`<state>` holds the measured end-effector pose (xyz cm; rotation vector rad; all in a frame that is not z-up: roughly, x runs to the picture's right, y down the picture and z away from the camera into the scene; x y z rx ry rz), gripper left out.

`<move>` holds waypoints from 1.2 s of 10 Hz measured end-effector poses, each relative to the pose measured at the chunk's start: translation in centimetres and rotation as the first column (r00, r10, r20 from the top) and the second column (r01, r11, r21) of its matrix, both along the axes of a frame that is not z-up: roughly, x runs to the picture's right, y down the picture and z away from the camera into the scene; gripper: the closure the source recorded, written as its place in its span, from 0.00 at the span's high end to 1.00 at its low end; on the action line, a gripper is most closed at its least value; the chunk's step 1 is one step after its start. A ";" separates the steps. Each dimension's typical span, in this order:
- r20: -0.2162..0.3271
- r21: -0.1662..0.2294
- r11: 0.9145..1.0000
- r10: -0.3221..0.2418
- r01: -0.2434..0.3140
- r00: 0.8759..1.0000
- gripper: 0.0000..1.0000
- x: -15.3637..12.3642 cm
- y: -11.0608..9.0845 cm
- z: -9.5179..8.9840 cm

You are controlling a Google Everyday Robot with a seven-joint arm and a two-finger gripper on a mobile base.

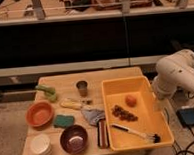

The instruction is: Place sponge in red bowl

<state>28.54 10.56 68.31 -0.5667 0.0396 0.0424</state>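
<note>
— Where are the jaws?

— At the lower end of the white arm, off the surface's right edge in my view, just beside the right wall of the yellow bin. I cannot tell whether they are released or clenched.

— And the sponge?

— The sponge lies flat on the surface, well apart from the jaws, on the far side of the bin from them. The red bowl sits just beyond it, farther still from the jaws, the two close to touching. I see nothing inside the bowl.

— What else is near it?

— A purple bowl and a white cup stand toward the front edge. A metal cup and a lime-green object stand toward the back. The bin, nearest the jaws, holds an orange fruit and a brush.
</note>
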 end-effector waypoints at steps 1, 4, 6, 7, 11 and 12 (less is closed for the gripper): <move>0.015 0.003 1.000 -0.025 0.025 1.000 0.65 -0.7 -0.5 0.0; 0.068 0.012 0.996 -0.087 0.087 0.994 0.65 -5.6 -1.6 -0.3; 0.113 0.026 0.990 -0.142 0.140 0.983 0.65 -11.3 -2.2 -0.7; 0.133 0.035 0.985 -0.170 0.167 0.976 0.65 -13.8 -2.5 -0.9; 0.225 0.058 0.966 -0.259 0.253 0.939 0.65 -22.5 -2.8 -1.5; 0.220 0.052 0.965 -0.262 0.256 0.940 0.65 -22.3 -2.7 -1.5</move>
